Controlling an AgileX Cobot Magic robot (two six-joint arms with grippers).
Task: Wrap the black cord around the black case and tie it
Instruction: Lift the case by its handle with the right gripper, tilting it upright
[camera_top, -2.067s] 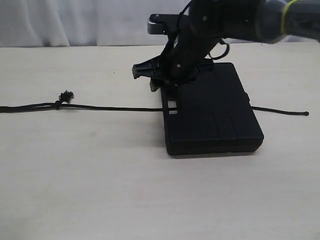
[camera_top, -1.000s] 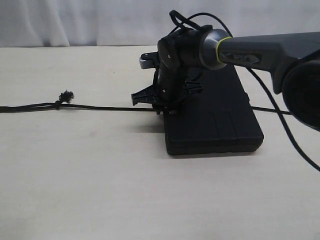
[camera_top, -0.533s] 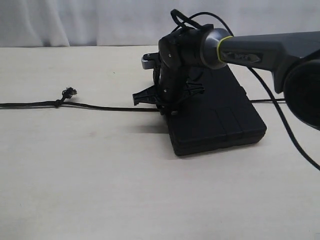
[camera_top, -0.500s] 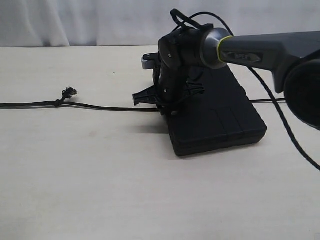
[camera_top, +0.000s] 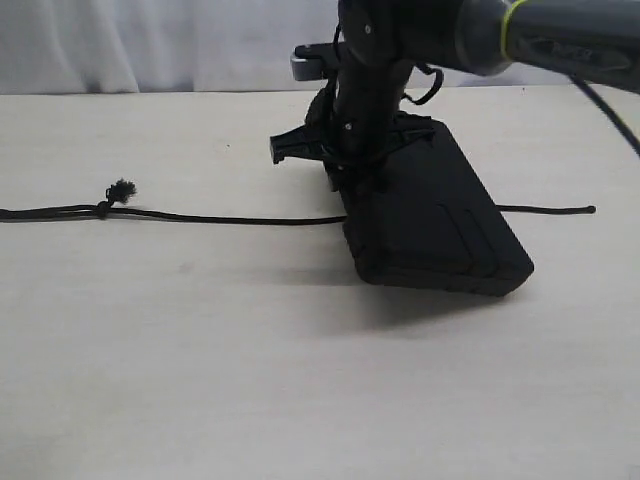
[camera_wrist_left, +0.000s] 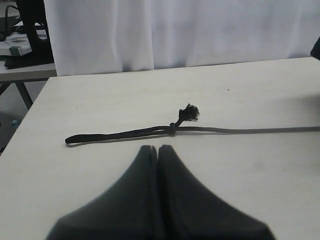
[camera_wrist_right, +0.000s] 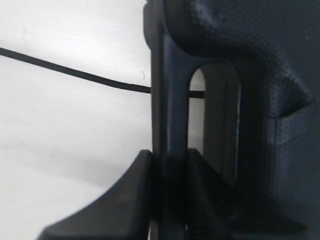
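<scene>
Black case (camera_top: 435, 225), ext. view: rigid moulded plastic, matte, rounded corners, faint ribs on top. Prob. light-ish and stiff, so it won't flex. The best hold is the edge with the cut-out, and that's where the right gripper (camera_top: 352, 180) is clamped on it. The end at the gripper looks tipped up off the table (camera_top: 200, 380), with the far end down and shadow beneath.

Black cord (camera_top: 230, 218) is thin, braided and limp. It'll sag and slide, so it needs a pinch, not a scoop. It runs flat out from under the case just below the gripper to a tufted knot (camera_top: 121, 190) well off to that side. It comes out the opposite side and ends in a knobbed tip (camera_top: 591, 210). No wrap round the case yet, I'd say.

Left wrist view: left gripper (camera_wrist_left: 158, 150) is clenched, pads together, nothing in it. Cord lies on the table just ahead of the fingertips. It looks doubled up to the knot, single strand beyond. The knot is a handy stop, as a grip behind it shouldn't slip thru.

Right wrist view: jaws sit either side of the handle bar (camera_wrist_right: 170, 75), gripping it. The slot (camera_wrist_right: 197, 115) opens just past the bar, and the cord passes beneath, visible thru the slot. The plastic is textured, so decent friction.
</scene>
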